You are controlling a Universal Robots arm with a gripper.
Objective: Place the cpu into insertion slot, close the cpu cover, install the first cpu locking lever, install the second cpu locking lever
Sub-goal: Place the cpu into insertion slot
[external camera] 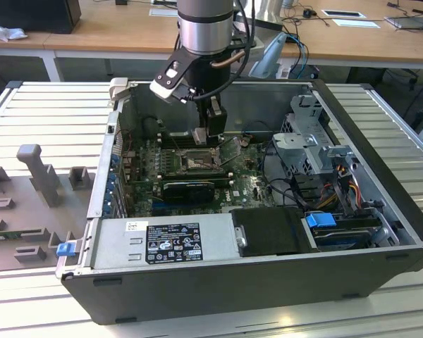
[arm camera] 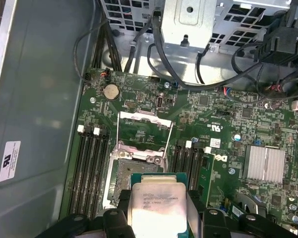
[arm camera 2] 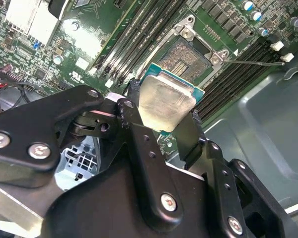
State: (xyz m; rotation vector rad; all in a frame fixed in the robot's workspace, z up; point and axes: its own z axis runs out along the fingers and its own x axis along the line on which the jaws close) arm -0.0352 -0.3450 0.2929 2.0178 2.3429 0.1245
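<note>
Gripping the printed cpu [arm camera: 156,208] above the insertion slot [arm camera: 121,173]

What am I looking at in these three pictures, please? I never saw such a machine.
A robot arm reaches into an open computer case lying on a slatted table. The exterior view looks on from outside; the two wrist views come from cameras riding on the arm. Its end effector, a two-fingered clamp, is shut on the cpu, a flat silvery chip, held over the insertion slot, the square socket on the green circuit board, not yet in it. The cpu cover, a thin metal frame, is swung open.
</note>
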